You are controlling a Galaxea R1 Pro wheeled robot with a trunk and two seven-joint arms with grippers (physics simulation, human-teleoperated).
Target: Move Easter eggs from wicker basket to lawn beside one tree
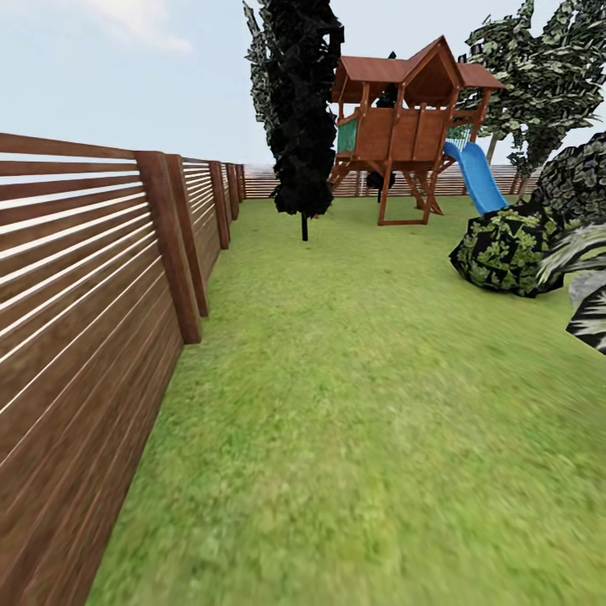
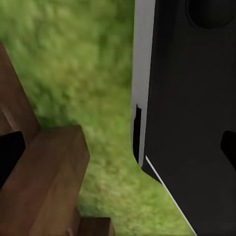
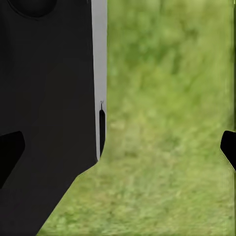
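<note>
The lawn (image 1: 353, 404) runs beside the fence (image 1: 84, 320). Eggs are likely light and slippery; grasp their middles. I cannot tell either gripper's state.

Black robot body panels with pale grey edging, seen from both wrist cameras.

In the left wrist view, a broad flat black panel (image 2: 191, 123) carried a light grey strip (image 2: 143, 73) down one edge, a narrow dark slot low in that strip, a thin white line along its angled lower corner, and part of a round recess at one end. In the right wrist view, a matching black panel (image 3: 46, 113) had the same grey strip (image 3: 100, 59), a slim dark slot, a chamfered lower corner and a curved recess. Small black finger tips (image 3: 228, 147) showed at the frame edges.
</note>
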